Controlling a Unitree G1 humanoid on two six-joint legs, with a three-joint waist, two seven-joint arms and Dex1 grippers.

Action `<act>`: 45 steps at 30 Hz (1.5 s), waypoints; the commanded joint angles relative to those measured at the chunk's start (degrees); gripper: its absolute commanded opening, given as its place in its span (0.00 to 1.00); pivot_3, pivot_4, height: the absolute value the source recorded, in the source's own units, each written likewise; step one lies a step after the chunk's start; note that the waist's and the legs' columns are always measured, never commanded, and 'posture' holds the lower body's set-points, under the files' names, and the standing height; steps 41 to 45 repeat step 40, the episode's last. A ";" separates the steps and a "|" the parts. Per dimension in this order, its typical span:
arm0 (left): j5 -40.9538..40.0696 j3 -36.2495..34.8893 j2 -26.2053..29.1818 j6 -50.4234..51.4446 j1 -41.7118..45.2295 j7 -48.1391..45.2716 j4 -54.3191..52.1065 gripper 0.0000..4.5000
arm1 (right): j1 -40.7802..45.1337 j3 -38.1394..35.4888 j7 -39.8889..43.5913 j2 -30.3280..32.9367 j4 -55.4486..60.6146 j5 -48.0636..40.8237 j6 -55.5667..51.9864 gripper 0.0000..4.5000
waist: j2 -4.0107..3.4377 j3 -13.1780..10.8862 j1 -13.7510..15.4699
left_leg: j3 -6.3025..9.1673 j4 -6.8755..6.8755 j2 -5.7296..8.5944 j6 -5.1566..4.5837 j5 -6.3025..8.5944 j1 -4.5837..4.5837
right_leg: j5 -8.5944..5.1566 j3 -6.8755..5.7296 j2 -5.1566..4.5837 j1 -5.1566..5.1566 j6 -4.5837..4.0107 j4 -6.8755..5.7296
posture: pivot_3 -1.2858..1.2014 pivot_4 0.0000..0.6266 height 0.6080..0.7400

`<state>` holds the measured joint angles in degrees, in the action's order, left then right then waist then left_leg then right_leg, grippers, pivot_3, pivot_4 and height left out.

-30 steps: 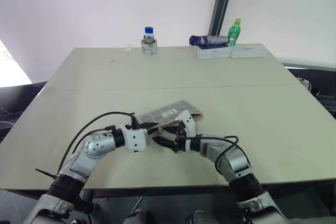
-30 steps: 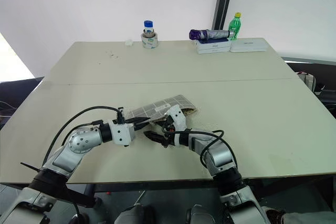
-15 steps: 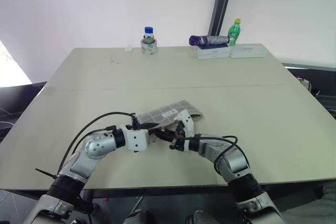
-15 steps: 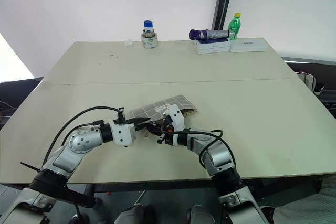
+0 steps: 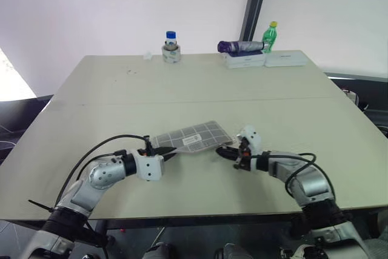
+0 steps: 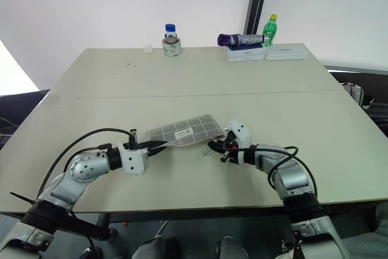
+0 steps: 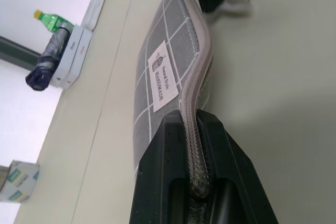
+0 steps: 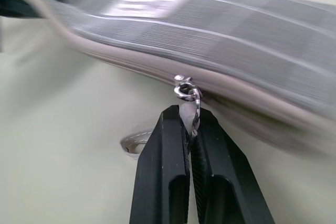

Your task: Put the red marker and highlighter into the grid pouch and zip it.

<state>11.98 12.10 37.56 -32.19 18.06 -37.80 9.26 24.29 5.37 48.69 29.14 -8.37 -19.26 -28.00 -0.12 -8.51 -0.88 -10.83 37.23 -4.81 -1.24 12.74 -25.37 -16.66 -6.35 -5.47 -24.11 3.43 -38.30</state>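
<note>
Fingers of the left gripper [image 7: 193, 145] clamp one end of the pouch [image 5: 193, 137] on the desk [image 5: 200, 83], while the right gripper [image 8: 190, 124] pinches its zipper pull [image 8: 187, 92].

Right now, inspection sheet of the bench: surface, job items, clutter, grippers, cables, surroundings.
Surface: beige table, seam across the middle, small dark specks near the far left.
Job items: grid pouch lies near the front edge, its zipper looks closed along the visible edge; marker and highlighter nothing seen.
Clutter: blue-capped jar, green bottle, purple folded umbrella on white boxes, all at the far edge.
Grippers: left gripper shut on the pouch's zipper edge; right gripper shut on the zipper pull.
Cables: black cables loop along both forearms.
Surroundings: white wall, dark vertical post.
</note>
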 commanded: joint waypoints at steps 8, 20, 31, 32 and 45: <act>-4.87 -3.32 1.91 0.53 -0.07 -0.14 6.05 0.00 | 4.26 -3.76 2.35 4.41 -9.25 2.42 8.67 0.01 | 0.00 0.00 0.01 | -0.05 0.01 0.00 0.01 -0.01 0.00 | 0.00 0.01 0.01 -0.01 0.01 0.00 | 0.52 0.24 1.00; -23.01 -10.24 3.56 10.68 -9.94 -8.82 -5.24 1.00 | 1.60 -6.43 9.08 10.12 -6.59 1.93 10.69 0.98 | -0.03 -0.04 -0.03 | -0.05 -0.01 -0.02 0.12 -0.07 -0.01 | 0.00 0.02 -0.04 -0.02 0.01 0.02 | 0.52 0.24 1.00; -28.79 -29.49 7.44 15.24 -29.52 -7.47 -10.92 1.00 | -8.39 -15.22 16.49 17.04 -1.27 -3.88 14.48 0.98 | 0.03 -0.07 -0.11 | 0.03 -0.06 -0.04 0.01 0.02 0.03 | -0.02 0.01 -0.09 0.00 0.01 0.07 | 0.52 0.24 1.00; -29.35 -31.14 7.65 16.07 -30.84 -7.51 -11.40 1.00 | -9.76 -15.59 17.77 17.73 -1.30 -3.73 15.51 0.98 | 0.04 -0.07 0.03 | 0.03 -0.07 -0.04 0.00 0.03 0.04 | -0.02 0.01 -0.10 0.03 0.00 0.10 | 0.52 0.24 1.00; -38.09 -41.24 4.56 23.77 -33.55 -7.51 -7.30 1.00 | -9.77 -17.45 18.36 17.75 -6.07 -2.65 18.86 0.98 | 0.10 -0.11 0.04 | 0.08 0.02 -0.04 -0.03 0.10 0.06 | -0.02 0.00 -0.19 -0.14 -0.08 0.21 | 0.52 0.24 1.00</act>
